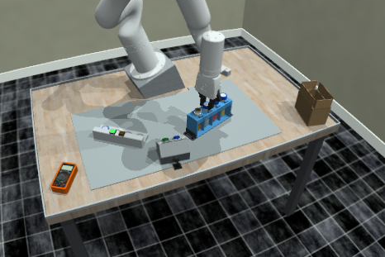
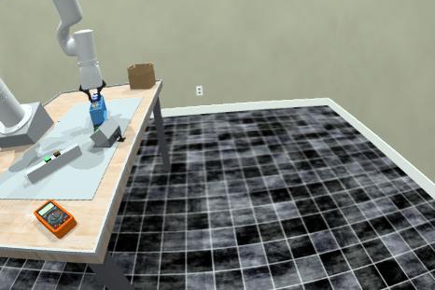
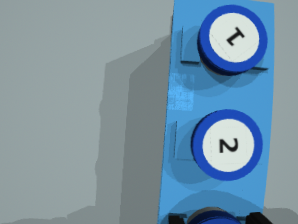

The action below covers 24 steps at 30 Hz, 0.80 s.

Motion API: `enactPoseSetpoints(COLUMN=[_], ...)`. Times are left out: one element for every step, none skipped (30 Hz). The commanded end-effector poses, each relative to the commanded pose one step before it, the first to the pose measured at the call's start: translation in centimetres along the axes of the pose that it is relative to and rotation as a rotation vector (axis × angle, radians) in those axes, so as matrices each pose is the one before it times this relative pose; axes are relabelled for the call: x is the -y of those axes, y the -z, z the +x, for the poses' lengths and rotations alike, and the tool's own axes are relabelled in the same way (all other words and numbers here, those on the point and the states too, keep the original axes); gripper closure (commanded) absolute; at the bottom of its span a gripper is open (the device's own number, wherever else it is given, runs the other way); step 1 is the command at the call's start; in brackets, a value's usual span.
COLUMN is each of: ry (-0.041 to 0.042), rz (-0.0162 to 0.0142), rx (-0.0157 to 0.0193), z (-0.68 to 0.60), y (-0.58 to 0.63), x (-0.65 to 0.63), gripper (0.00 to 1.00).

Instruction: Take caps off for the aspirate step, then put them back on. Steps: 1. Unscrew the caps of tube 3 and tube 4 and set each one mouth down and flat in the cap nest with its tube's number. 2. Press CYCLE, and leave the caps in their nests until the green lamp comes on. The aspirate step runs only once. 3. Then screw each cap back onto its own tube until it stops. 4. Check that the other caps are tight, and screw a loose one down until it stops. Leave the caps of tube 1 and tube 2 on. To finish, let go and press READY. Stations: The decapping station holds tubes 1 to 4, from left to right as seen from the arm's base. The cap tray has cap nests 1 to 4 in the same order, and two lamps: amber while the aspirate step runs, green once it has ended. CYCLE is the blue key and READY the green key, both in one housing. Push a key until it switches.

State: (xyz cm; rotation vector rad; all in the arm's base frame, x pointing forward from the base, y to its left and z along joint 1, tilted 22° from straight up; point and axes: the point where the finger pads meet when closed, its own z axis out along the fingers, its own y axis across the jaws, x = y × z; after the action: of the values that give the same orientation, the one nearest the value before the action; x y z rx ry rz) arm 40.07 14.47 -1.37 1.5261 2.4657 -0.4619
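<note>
In the wrist view, the lower part of the cap between the jaws is cut off by the bottom edge, and its number is not shown. The tips of the jaws are cropped there too. In the exterior view, part of the desk (image 2: 74, 228) and the arm's base (image 2: 41, 119) are lost past the left edge. The numbers on the caps in the top view are too small to be read.

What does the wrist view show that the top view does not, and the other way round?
Only wrist: readable numerals 1 and 2 on two white cap faces.

Only top: the cap tray with its bright green lamp, the key housing, the orange multimeter and the cardboard box.

Both: the blue decapping station, the grey mat, and the gripper's black fingers at the station.
</note>
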Motion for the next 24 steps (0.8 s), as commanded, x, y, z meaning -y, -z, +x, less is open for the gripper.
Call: enactPoseSetpoints(ry=[-0.2759, -0.04368, -0.01828, -0.05, -0.05, -0.05001, -0.05, -0.04523, -0.04409, -0.04525, 0.0, 0.0, -0.06542, -0.05, -0.05001, -0.0208, 0.00001, 0.0, 0.0, 0.0, 0.0, 0.00001, 0.0, 0.0], rz=[-0.0412, 0.00094, -0.00268, 0.0, 0.00001, -0.00004, 0.0, 0.00095, 0.00119, 0.00098, 0.0, 0.0, -0.00314, 0.0, -0.00003, 0.0, 0.00003, -0.00001, -0.00001, -0.00001, -0.00001, 0.00004, -0.00001, -0.00001], rx=[0.02014, -0.00048, 0.00127, 0.0, 0.0, 0.0, 0.0, -0.00023, -0.00024, -0.00016, 0.0, 0.0, 0.00032, 0.0, -0.00002, 0.0, 0.00002, 0.0, 0.0, 0.0, 0.0, 0.00002, 0.0, 0.0], z=[0.017, 0.0, 0.001, 0.0, 0.0, -0.002, 0.0, 0.0, 0.0, 0.0, 0.0, 0.0, 0.002, 0.0, -0.002, 0.0, 0.003, 0.0, -0.001, -0.001, -0.001, 0.003, 0.0, 0.0], y=[0.0, -0.004, 0.004, -0.004, -0.004, -0.01, -0.004, -0.004, -0.004, -0.004, 0.0, 0.0, -0.001, -0.004, -0.009, -0.002, 0.004, -0.001, -0.001, -0.001, -0.001, 0.005, -0.001, -0.001], x=[-0.041, 0.0, -0.003, 0.0, -0.001, 0.004, 0.0, 0.0, 0.0, 0.0, 0.0, 0.0, -0.002, 0.0, 0.003, 0.0, -0.002, 0.0, 0.001, 0.001, 0.001, -0.003, 0.0, 0.0], gripper=[1.0, 1.0, 1.0, 1.0, 1.0, 1.0, 1.0, 1.0, 1.0, 1.0, 1.0, 1.0, 1.0, 1.0, 1.0, 1.0, 1.0, 1.0, 1.0, 1.0, 1.0, 1.0, 1.0, 1.0])
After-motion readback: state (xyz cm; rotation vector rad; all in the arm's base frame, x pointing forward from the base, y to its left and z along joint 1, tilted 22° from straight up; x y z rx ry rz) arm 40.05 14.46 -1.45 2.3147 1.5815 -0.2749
